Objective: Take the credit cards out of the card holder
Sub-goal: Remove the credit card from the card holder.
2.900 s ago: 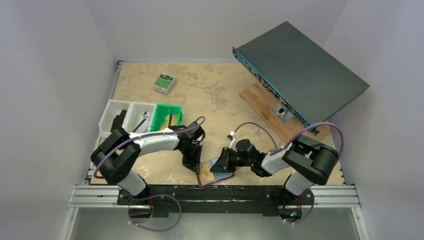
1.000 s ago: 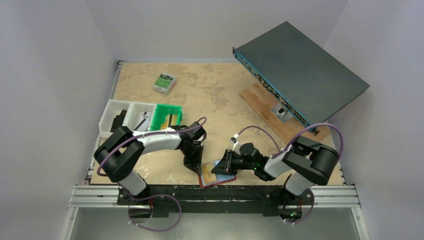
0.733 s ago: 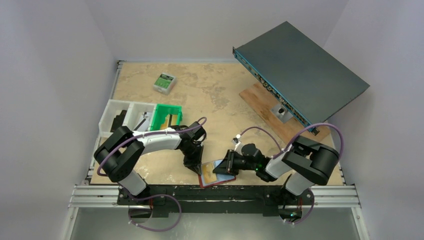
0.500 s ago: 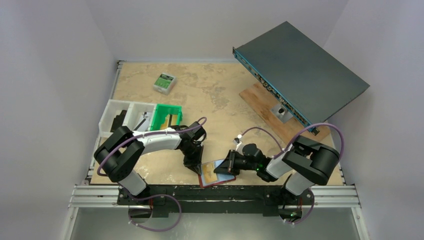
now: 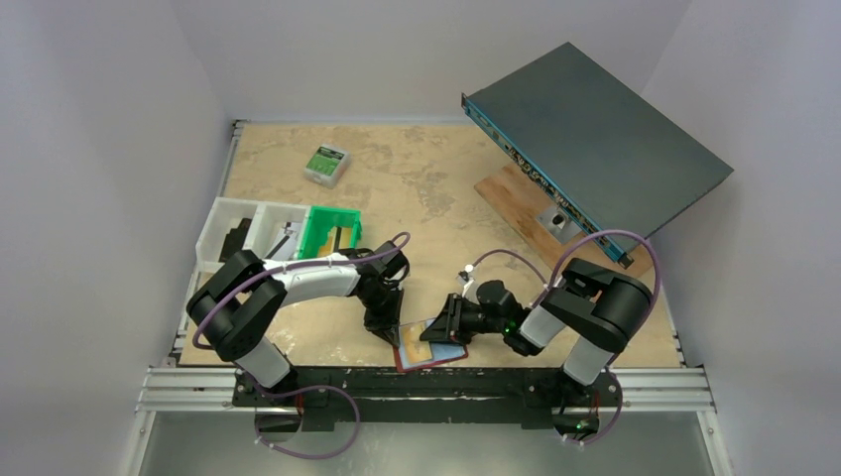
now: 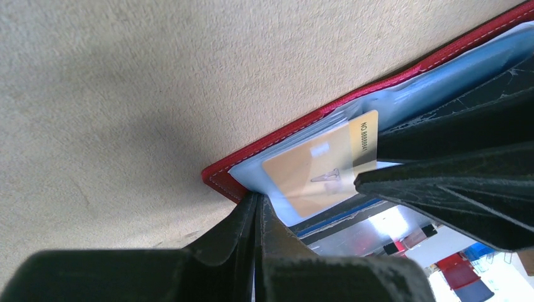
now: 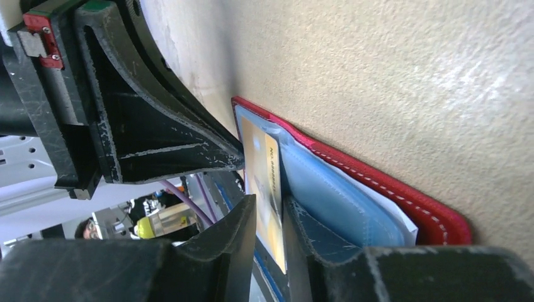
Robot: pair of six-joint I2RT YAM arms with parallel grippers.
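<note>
The red card holder point(image 5: 428, 361) lies open at the table's near edge, pale blue pockets up; it also shows in the left wrist view point(image 6: 217, 176) and the right wrist view point(image 7: 403, 195). A yellow-orange credit card point(image 6: 315, 173) sticks partway out of a pocket. My right gripper point(image 5: 443, 330) has one finger on each side of this card point(image 7: 261, 189) and is closing on its end point(image 7: 267, 207). My left gripper point(image 5: 389, 332) is shut, its tips point(image 6: 256, 200) pressing on the holder's corner. Any other cards are hidden.
A green bin point(image 5: 332, 230) and a white tray point(image 5: 238, 223) stand behind the left arm. A small green-and-white box point(image 5: 325, 164) lies at the back left. A dark flat device point(image 5: 595, 139) leans on a wooden board point(image 5: 516, 198) at the right. The metal rail point(image 5: 426, 382) is just in front of the holder.
The right arm's elbow has swung back and left while its gripper stays at the holder. The holder lies lower and nearer the edge than 2.9 s ago. The left gripper has not moved.
</note>
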